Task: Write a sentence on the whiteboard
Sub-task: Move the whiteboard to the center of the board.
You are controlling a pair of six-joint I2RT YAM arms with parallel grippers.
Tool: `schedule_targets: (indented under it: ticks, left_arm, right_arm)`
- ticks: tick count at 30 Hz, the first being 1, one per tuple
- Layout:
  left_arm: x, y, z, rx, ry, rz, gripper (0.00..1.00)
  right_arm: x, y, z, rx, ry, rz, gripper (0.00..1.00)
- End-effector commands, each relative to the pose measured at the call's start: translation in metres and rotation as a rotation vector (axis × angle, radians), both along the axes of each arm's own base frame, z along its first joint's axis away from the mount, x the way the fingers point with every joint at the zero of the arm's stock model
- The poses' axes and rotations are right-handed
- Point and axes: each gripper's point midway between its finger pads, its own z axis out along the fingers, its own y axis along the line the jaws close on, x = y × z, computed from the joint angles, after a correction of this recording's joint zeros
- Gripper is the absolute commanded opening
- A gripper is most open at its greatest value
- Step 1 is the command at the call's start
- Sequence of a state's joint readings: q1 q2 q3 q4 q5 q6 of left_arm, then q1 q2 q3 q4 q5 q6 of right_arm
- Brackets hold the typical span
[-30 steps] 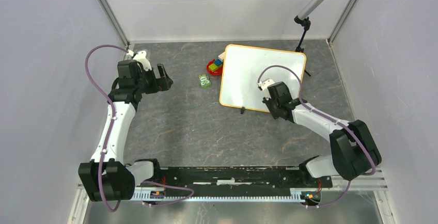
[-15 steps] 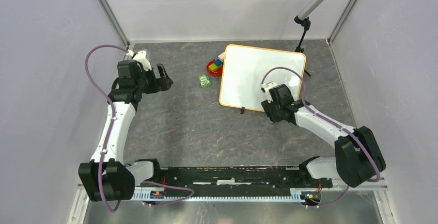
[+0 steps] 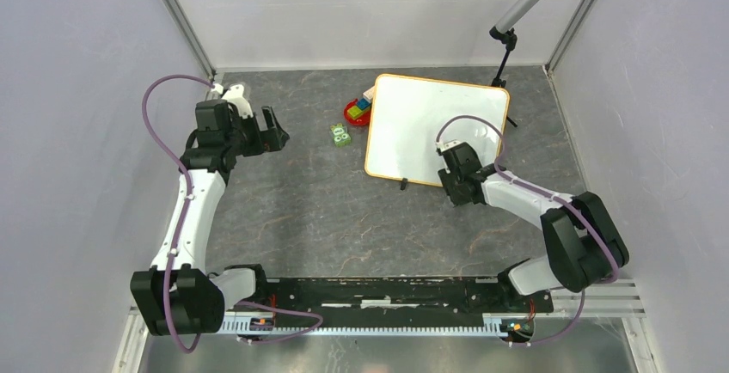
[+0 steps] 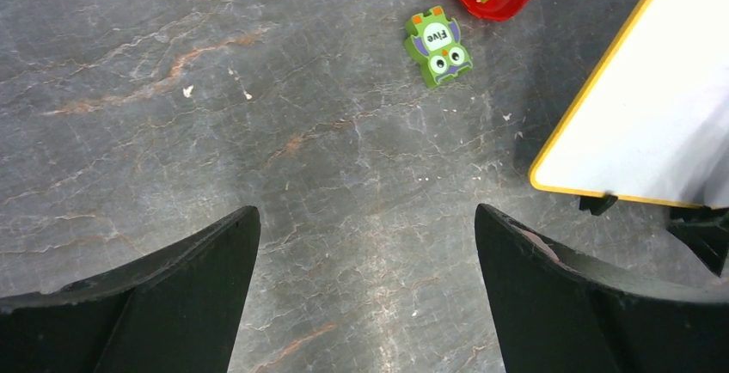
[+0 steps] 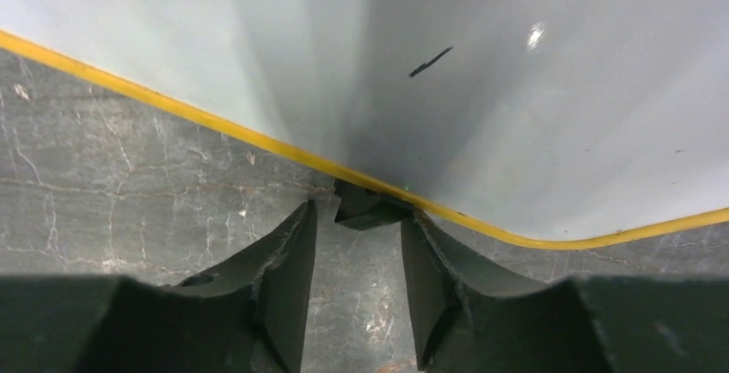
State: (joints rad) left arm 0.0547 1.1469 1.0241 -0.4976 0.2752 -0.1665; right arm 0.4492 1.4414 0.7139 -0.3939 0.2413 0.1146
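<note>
The whiteboard [image 3: 434, 128] lies flat on the bench [image 3: 327, 210] toward its far right corner, turned slightly askew, its yellow rim showing all round. A short dark stroke [image 5: 430, 61] marks the white surface near the board's near edge. The right gripper [image 5: 357, 214] sits low at that near edge, by the board's near right corner, its jaws standing apart with a black clip [image 5: 370, 205] at their tips; whether they touch it cannot be told. A second clip [image 3: 403, 185] juts from the same edge further left. Beside the board's left edge rest a red dish of bricks [image 3: 354, 113] and a green block [image 4: 438, 46] marked "Five". Towards the bench's far left corner, the left gripper [image 3: 277, 130] hovers with its jaws spread wide, holding nothing.
</note>
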Motion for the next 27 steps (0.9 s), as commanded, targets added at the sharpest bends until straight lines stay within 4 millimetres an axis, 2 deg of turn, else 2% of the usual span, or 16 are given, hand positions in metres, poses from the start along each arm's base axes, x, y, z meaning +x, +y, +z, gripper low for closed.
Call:
schedule_targets:
  ticks: [1,11,15,17,21,27]
  left_arm:
    - [0.002,-0.014,0.008,-0.030,-0.048,-0.087,1.00]
    - [-0.002,-0.040,-0.005,-0.063,-0.023,-0.220,1.00]
    - [-0.006,-0.048,-0.010,-0.061,-0.021,-0.285,1.00]
    - [-0.012,-0.062,-0.012,-0.052,-0.024,-0.353,1.00]
    - [-0.022,-0.075,-0.013,-0.018,-0.026,-0.462,1.00]
    - [-0.026,-0.079,-0.003,-0.008,-0.047,-0.477,1.00]
  right_arm:
    - [0.021,0.000,0.006,0.006,-0.075,-0.045,0.42]
    - [0.048,-0.005,0.022,-0.020,-0.167,-0.011,0.06]
    - [0.060,-0.002,0.024,-0.026,-0.178,0.015,0.02]
    - [0.067,0.001,0.025,-0.015,-0.181,0.017,0.00]
    - [0.080,0.012,0.025,-0.003,-0.181,0.077,0.00]
    - [0.093,0.034,0.018,0.039,-0.147,0.211,0.00]
